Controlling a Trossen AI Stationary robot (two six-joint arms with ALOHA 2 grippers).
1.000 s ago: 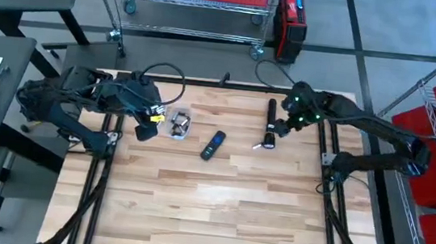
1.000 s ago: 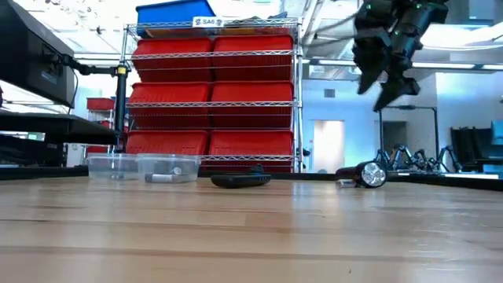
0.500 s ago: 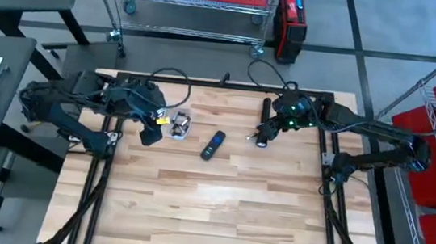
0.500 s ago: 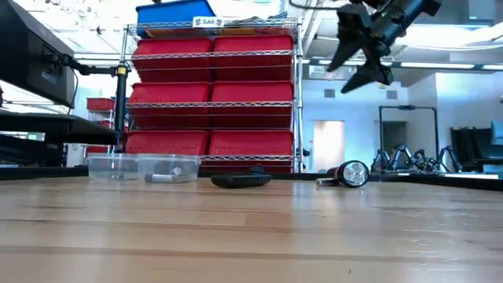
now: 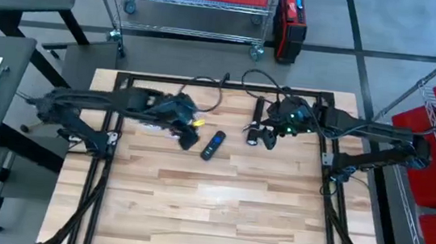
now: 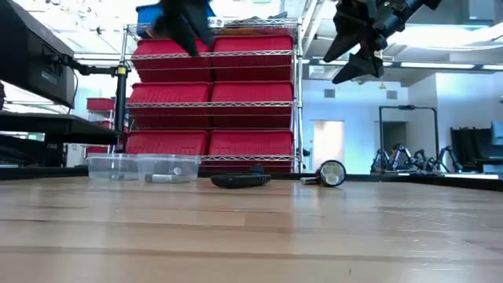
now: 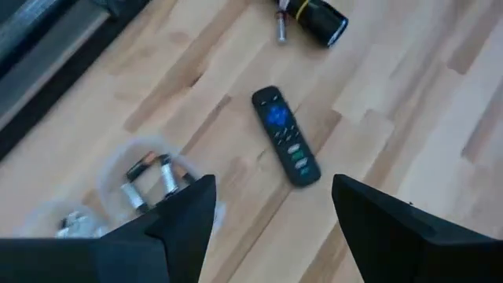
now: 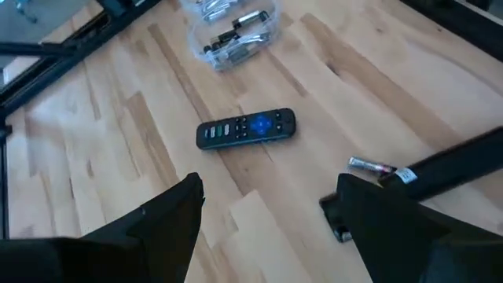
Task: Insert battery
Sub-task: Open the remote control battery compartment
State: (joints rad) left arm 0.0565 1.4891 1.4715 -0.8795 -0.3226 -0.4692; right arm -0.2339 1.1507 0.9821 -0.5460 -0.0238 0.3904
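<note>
Nothing is inserted yet. The left end effector [image 5: 188,137] hovers open and empty beside the clear container of batteries [image 7: 149,179]. The remote [image 5: 213,144] lies untouched mid-counter [image 5: 217,211]. The right end effector [image 5: 268,135], open, hangs over the flashlight [image 7: 318,20], a loose battery [image 8: 372,166] beside it.

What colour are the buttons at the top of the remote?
Blue, on the black remote; the left wrist view shows it best.

A wooden table [image 5: 217,203] was seen carrying a black remote [image 5: 213,145], a black flashlight [image 5: 256,122] with a loose battery [image 8: 371,166] beside it, and clear containers [image 6: 141,167] holding batteries.
</note>
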